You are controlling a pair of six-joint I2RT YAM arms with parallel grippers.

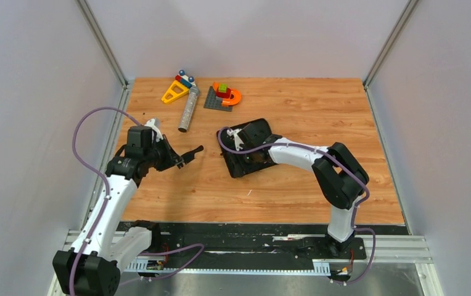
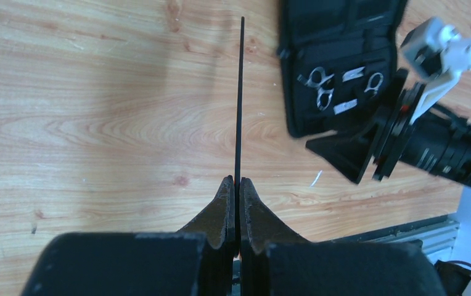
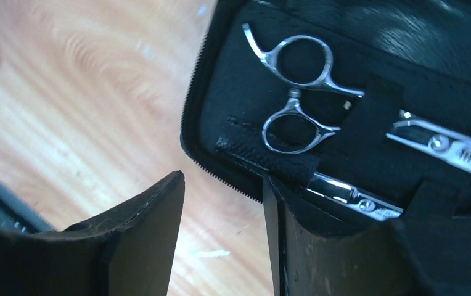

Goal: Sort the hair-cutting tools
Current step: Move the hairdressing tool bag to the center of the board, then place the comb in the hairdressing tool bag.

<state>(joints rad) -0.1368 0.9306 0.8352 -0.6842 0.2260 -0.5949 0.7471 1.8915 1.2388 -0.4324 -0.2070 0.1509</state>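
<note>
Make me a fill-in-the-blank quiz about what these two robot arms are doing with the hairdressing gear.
1. The left gripper has its jaws ____ on the thin black comb.
2. The silver scissors are strapped ____ the black case.
3. The right gripper sits at the case's zipped edge with its jaws ____.

Missing words: shut; inside; open

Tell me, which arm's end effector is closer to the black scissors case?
Right. The right end effector straddles the edge of the black case; the left end effector, holding a thin black comb, is off to its left, apart.
</note>
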